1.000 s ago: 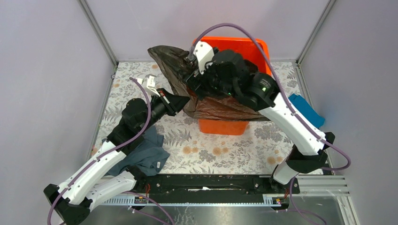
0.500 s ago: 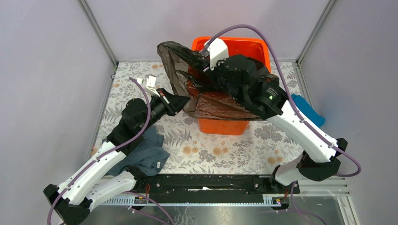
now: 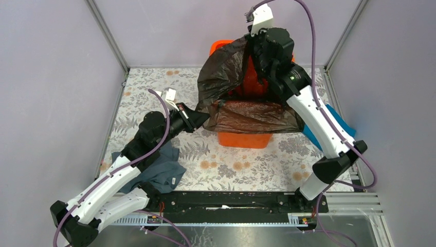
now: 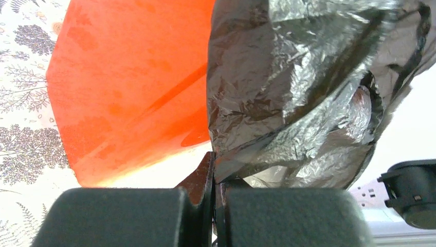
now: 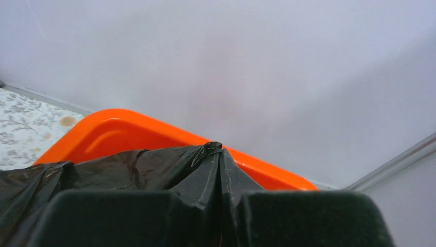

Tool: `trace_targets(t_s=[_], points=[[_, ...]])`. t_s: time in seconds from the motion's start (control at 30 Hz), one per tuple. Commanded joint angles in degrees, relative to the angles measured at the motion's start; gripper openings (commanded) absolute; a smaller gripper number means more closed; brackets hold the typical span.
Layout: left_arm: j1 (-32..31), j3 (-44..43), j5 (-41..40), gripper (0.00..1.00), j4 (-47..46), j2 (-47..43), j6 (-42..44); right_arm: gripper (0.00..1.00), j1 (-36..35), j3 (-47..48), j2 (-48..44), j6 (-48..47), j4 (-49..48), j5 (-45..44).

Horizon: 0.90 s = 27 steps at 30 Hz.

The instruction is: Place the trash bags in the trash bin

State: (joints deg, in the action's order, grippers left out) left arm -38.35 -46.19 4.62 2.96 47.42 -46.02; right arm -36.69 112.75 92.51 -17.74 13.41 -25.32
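Over trash bin [image 3: 244, 139], stretched trash bag [image 3: 222, 77]

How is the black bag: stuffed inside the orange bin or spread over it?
Spread over it: the trash bag drapes the near wall of the trash bin, pinched by the left gripper and right gripper.

Overhead and close wrist cameras share trash bin [image 3: 244, 140].

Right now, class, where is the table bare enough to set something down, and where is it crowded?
Bare: the table between the trash bin and the arms' bases, and the far-left corner. Crowded: the bin, where the left hand and right hand grip the trash bag.
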Motion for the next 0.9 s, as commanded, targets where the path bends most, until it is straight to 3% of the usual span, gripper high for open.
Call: trace_targets(t_s=[0.0,0.07,0.13,0.23,0.37,0.5,0.73,0.87], points=[[0.12,-1.24,2.99,0.0,-2.44,0.12,1.21,0.11,1.84,2.81,3.65,-2.86,-6.58,8.17],[0.12,-3.36,2.26,0.12,2.55,-0.21,4.24,0.13,1.87,6.52,5.76,-2.02,-3.17,7.94],[0.15,-5.89,-0.69,0.32,7.16,-1.58,7.77,0.2,1.8,9.63,6.6,0.06,1.05,7.74],[0.14,-9.77,-6.11,0.62,13.59,-4.33,14.6,0.47,1.79,14.48,5.64,4.37,10.0,6.29],[0.12,-16.63,-11.96,0.84,21.26,-5.74,23.23,0.81,1.79,14.95,-0.73,9.12,18.8,7.4],[0.12,-23.77,-12.23,0.92,23.11,-4.91,28.82,0.99,1.79,9.41,-9.41,10.17,21.98,13.01],[0.0,-39.74,-1.01,0.99,21.3,7.76,32.11,1.0,1.77,-0.28,-22.22,9.27,20.76,5.49],[-1.91,-46.12,-2.26,0.99,21.27,14.0,34.96,1.0,1.79,-1.6,-24.01,8.53,24.04,6.48]])
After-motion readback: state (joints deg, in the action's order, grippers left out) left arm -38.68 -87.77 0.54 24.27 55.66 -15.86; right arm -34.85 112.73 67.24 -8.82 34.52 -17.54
